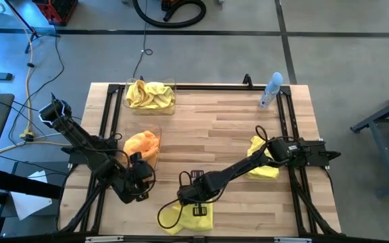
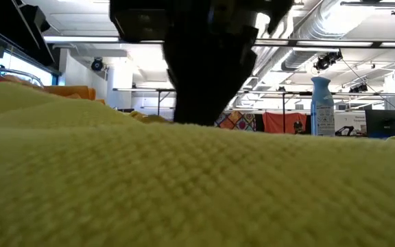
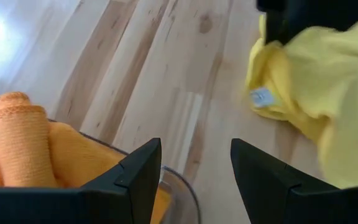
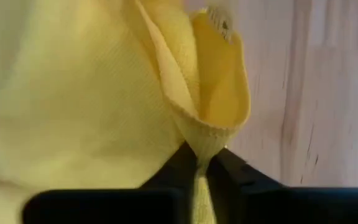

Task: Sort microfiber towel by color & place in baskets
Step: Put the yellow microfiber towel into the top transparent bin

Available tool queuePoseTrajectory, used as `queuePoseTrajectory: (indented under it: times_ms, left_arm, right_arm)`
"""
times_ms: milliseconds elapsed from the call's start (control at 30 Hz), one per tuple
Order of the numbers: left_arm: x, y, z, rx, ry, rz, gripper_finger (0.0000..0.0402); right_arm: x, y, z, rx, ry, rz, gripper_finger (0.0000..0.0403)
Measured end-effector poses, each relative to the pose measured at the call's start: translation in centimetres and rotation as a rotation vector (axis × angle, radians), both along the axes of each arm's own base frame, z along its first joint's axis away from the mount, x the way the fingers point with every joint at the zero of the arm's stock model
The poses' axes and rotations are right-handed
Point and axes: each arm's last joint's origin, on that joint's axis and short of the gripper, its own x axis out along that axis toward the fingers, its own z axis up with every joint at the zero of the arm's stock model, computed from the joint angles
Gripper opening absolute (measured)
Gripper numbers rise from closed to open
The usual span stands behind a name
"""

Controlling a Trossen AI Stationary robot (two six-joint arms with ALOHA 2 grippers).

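My right claw [image 4: 202, 163] is clenched on a fold of the yellow towel [image 1: 193, 214] at the desk's [image 1: 221, 128] near edge; my left claw [image 3: 194, 180] hangs released beside the orange-towel basket [image 1: 155, 145].

Overhead light: you get an even, bright wash on the wooden table [image 1: 208, 128], shadows soft.
Low view: ceiling strip lights [image 2: 81, 39] glare; the yellow towel [image 2: 197, 185] up close fills your frame, its near part soft.
Right wrist: the pinched yellow fold [image 4: 197, 106] looks blurred.
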Motion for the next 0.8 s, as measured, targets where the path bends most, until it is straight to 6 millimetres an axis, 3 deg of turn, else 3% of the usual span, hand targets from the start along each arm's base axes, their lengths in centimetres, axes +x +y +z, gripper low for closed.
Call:
queuePoseTrajectory:
  times_ms: [167,267,567,800]
  left_arm:
    - [0.1,0.0,0.1,-0.008,-0.012,0.004,0.0183]
    - [0.3,0.2,0.1,0.007,-0.012,-0.003,0.0183]
    - [0.5,0.4,0.2,0.081,-0.04,-0.013,0.0183]
    - [1.0,1.0,0.3,0.147,-0.071,0.011,0.0183]
  right_arm:
    - [-0.4,-2.1,0.9,-0.054,0.064,-0.025,0.0024]
    - [-0.5,-3.7,2.4,-0.078,0.067,-0.048,0.0005]
    - [-1.0,-7.8,7.4,-0.175,-0.029,-0.042,0.0003]
    - [-2.6,-10.2,7.8,-0.216,-0.084,-0.02,0.0001]
